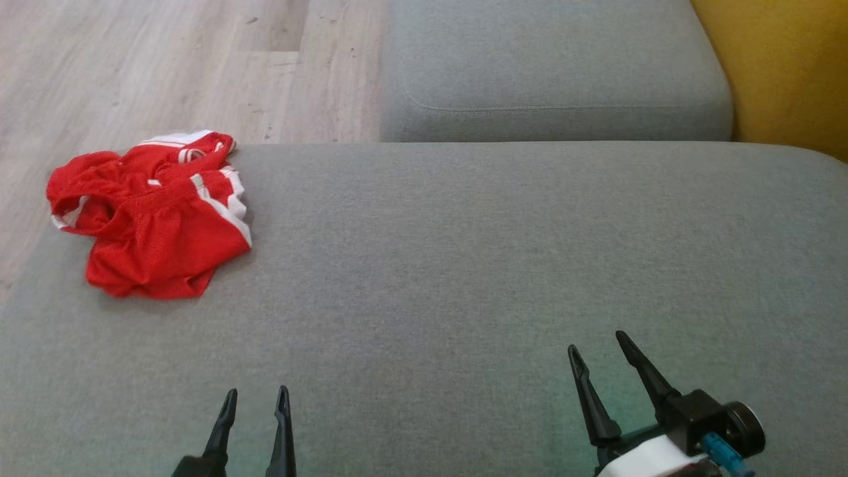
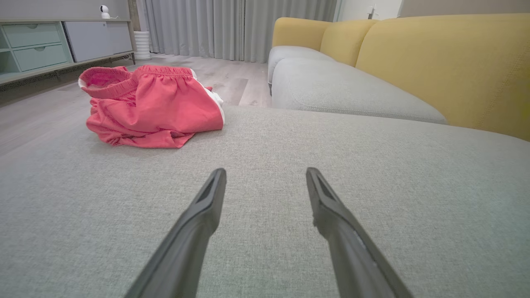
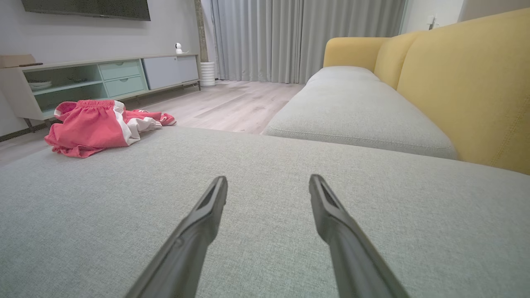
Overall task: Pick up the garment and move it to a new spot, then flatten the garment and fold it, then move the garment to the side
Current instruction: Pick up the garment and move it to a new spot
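The garment (image 1: 156,212), a crumpled pair of red shorts, lies at ten o'clock in the head view, on the far left corner of the grey cushion (image 1: 503,265), with wooden floor (image 1: 132,66) beyond. The left pincer (image 1: 257,392) sits at seven o'clock and the right pincer (image 1: 597,342) at four; both stand apart and hold nothing. The pick-up is not yet begun. The left arm looks nearer, so I would send it toward eleven o'clock, come down on a raised ridge such as the gathered waistband, and close firmly. The fabric seems a thin, slippery mesh with white side stripes. The cushion's coarse weave may drag at it.
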